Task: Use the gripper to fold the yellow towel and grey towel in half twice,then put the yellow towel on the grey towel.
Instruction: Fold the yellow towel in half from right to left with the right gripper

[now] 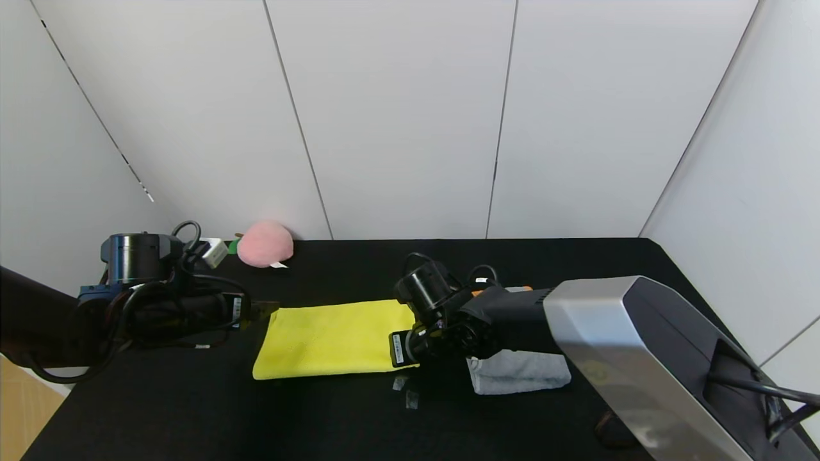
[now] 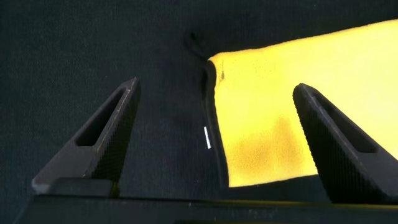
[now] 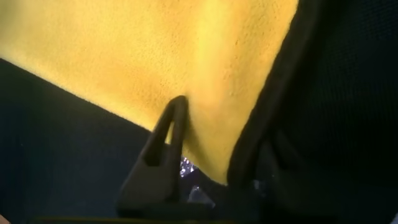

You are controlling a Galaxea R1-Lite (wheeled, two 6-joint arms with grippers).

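Right claw (image 3: pixel 205 143) is pinching the right-hand end of the yellow towel (image 1: pixel 327 338), one finger on top of the cloth and the other at its trimmed edge, apparently to lift that end for a fold. Left claw (image 2: pixel 217 134) waits spread at the opposite end. To the right of the right claw, the grey towel (image 1: pixel 520 373) lies on the counter (image 1: pixel 192 416).

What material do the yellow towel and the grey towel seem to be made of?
Yellow towel: probably thin microfibre; the wrist views show a fine, short, matte nap and a dark edge trim. Grey towel: seemingly thicker cloth, perhaps terry; it lies bulky, matte.
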